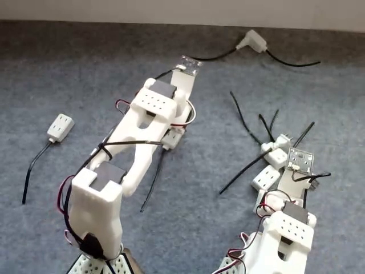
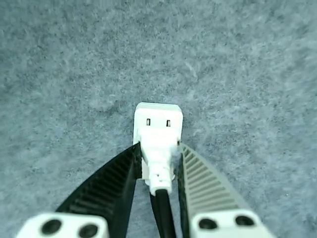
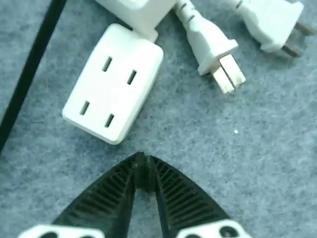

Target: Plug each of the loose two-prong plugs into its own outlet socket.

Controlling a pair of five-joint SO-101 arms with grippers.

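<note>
- The fingers (image 2: pixel 116 176) of the left gripper (image 2: pixel 158 147), one black and one pale, stand narrowly apart and clamp the slim neck of a white connector (image 2: pixel 158 124) on a black cord (image 2: pixel 162 208).
- The connector's broader front block shows two small slots and sits over the grey carpet (image 2: pixel 237 59). I cannot tell whether it is one piece or a plug seated in a socket.
- The right gripper (image 3: pixel 146 168) has its fingers pressed together, tips touching, with nothing between them.
- Near those tips lies a white outlet block (image 3: pixel 114 84) with two pairs of slots.
- Just beside the block lies a two-prong plug (image 3: pixel 210 47) with bare prongs, and a second plug (image 3: pixel 270 20) lies close by, also loose.
- In the high view, a lone outlet (image 1: pixel 60 127) lies well apart, out beyond the left arm.
- An angled plug (image 1: pixel 254 41) lies near the carpet's far edge.
</note>
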